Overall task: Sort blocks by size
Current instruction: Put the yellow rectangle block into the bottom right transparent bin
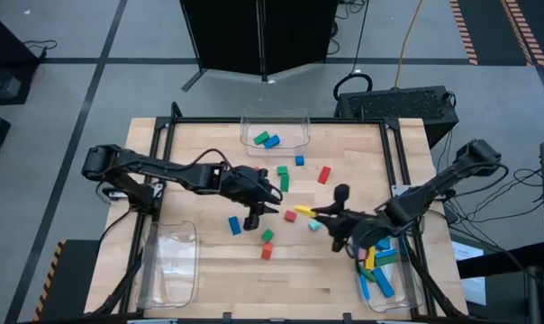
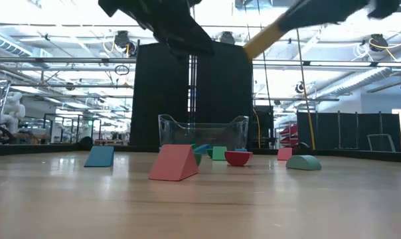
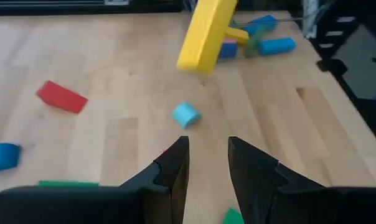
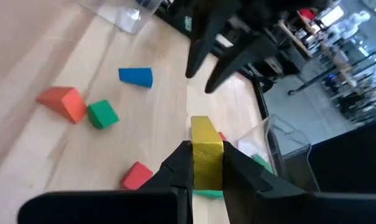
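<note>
My right gripper (image 4: 206,163) is shut on a long yellow block (image 1: 301,213) and holds it above the table's middle. In the low view the yellow block (image 2: 267,33) is high above the tabletop. My left gripper (image 3: 208,163) hovers just left of it, open, with nothing between its fingers. A small cyan block (image 3: 186,114) lies on the wood ahead of the left fingers. Loose blocks lie flat around them: red (image 1: 324,175), green (image 1: 283,175), blue (image 1: 234,225), and a green (image 1: 267,237) and a red one (image 1: 267,252) side by side. My right gripper pinches one end of the yellow block (image 4: 206,155) between its two fingers, on its two long sides. The fingers come from the table's right, slanting a little downward, in line with the block. The block sticks out ahead of the fingers, lifted clear of the table, its free end (image 3: 194,59) lower.
A clear bin (image 1: 274,130) at the far edge holds a blue and a green block. A clear bin (image 1: 168,261) stands near left. A bin (image 1: 385,270) near right holds several long blocks. A pink wedge (image 2: 174,162) is nearest in the low view.
</note>
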`<state>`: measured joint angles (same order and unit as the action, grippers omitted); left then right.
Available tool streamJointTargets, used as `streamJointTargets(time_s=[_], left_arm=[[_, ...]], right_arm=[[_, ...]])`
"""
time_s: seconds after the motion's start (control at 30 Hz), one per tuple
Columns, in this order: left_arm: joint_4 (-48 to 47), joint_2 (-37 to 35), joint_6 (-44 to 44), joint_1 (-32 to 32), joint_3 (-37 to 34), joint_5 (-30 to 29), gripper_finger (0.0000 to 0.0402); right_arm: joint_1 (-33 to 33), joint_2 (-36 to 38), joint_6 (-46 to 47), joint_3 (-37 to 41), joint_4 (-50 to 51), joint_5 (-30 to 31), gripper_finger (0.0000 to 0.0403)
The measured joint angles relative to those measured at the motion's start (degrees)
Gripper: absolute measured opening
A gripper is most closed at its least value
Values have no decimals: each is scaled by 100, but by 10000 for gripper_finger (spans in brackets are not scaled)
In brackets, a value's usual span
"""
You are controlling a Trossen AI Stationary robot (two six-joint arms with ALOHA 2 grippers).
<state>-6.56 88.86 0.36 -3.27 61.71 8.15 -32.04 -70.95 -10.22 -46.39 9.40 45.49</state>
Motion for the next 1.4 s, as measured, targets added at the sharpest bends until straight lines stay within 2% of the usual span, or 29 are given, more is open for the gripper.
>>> streamJointTargets(time_s=[0.17, 0.3, 0.4, 0.53, 0.73, 0.87, 1.1, 1.4], left_arm=[[-65, -86, 0, -293, 0, -631, 112], [-126, -87, 0, -550, -4, -735, 112], [-129, -87, 2, -681, -42, -784, 112], [-140, -85, -4, -737, -46, -1179, 112], [-152, -86, -7, -710, -48, -1371, 112], [-187, -85, -9, -710, -54, -1535, 112], [-116, -85, -304, -618, -408, -2190, 112], [16, -83, -431, -500, -492, -2214, 112]], right_arm=[[-169, 746, 956, 0, 1183, -20, 45], [-296, 1272, 1925, 0, 2064, -108, 45], [-365, 1569, 2442, 0, 2433, -382, 45], [-408, 1797, 2901, 0, 2685, -875, 45], [-412, 1903, 3603, 0, 3279, -1670, 45], [-412, 1900, 4156, 0, 3736, -2405, 45], [-547, 1900, 5012, 0, 3933, -3507, 45], [-842, 1900, 6284, 0, 4129, -4402, 45]])
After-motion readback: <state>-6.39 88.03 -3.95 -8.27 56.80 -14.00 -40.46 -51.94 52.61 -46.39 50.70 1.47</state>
